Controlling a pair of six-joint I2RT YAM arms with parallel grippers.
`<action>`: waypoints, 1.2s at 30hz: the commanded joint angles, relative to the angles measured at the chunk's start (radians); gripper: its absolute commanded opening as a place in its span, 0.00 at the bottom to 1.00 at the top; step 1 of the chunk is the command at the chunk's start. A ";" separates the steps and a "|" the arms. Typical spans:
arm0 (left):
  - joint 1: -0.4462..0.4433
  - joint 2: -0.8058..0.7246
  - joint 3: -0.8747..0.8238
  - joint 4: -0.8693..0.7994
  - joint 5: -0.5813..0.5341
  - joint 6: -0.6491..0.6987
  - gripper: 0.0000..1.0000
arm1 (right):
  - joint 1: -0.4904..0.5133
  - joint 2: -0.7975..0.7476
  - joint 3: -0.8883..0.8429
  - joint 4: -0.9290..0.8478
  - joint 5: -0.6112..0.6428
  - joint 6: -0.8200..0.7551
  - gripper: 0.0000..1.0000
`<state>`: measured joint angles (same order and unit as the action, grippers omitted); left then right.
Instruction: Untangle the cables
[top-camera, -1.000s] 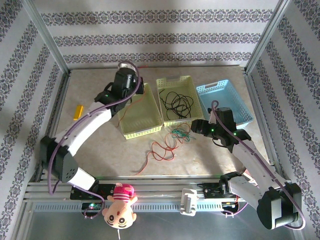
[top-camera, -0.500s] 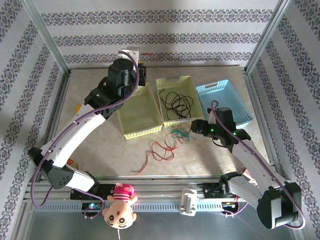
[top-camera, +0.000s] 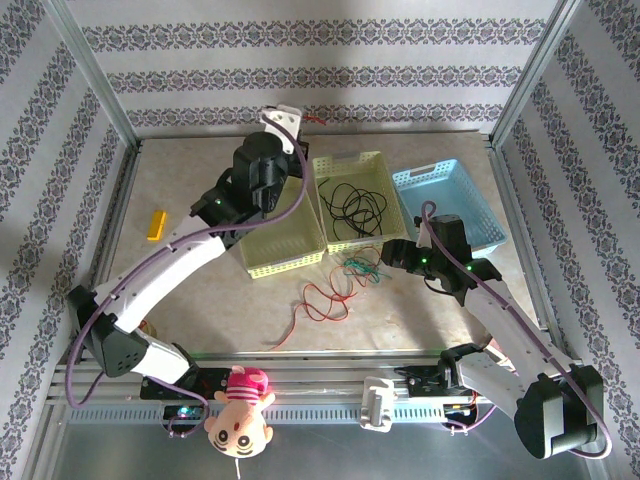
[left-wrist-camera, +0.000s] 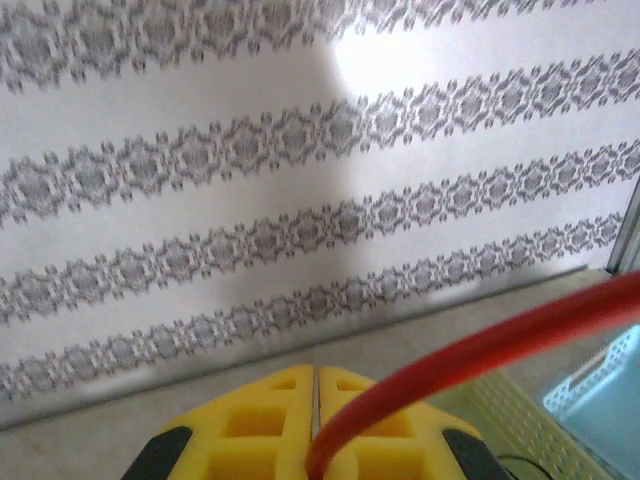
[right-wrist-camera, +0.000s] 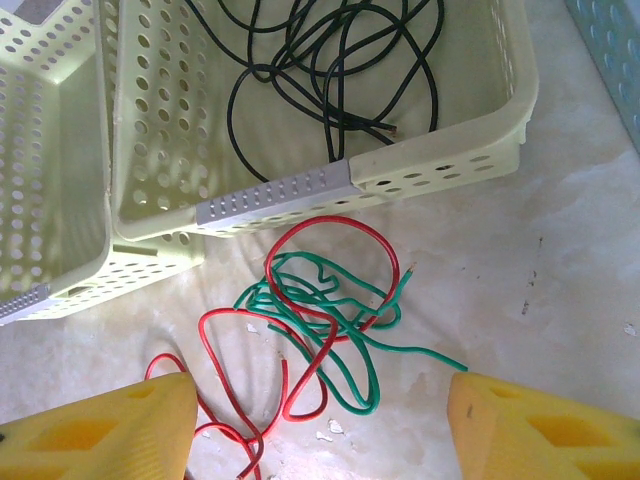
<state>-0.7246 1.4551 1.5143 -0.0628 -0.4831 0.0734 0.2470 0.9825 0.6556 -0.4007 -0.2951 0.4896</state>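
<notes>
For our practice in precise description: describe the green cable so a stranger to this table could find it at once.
Start at the middle basket, the pale one holding the black cable. On the table just before its near wall lies a small tangle. The green cable is the compact loopy strand there, crossing the longer red cable.

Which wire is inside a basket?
The black wire, coiled in the middle basket. The green wire and a red wire lie tangled on the table in front.
</notes>
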 joint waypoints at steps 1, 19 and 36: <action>-0.064 -0.065 -0.054 0.309 -0.186 0.270 0.00 | 0.013 -0.005 0.018 -0.005 0.001 -0.025 0.67; -0.214 -0.009 -0.078 1.081 -0.416 1.106 0.00 | 0.017 0.008 0.025 -0.007 -0.002 -0.032 0.66; -0.021 -0.183 -0.196 0.317 -0.208 0.121 0.00 | 0.019 0.009 0.021 -0.005 -0.009 -0.032 0.66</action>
<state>-0.8219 1.3266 1.3430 0.5308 -0.8082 0.5880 0.2581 0.9913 0.6556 -0.4007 -0.2962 0.4713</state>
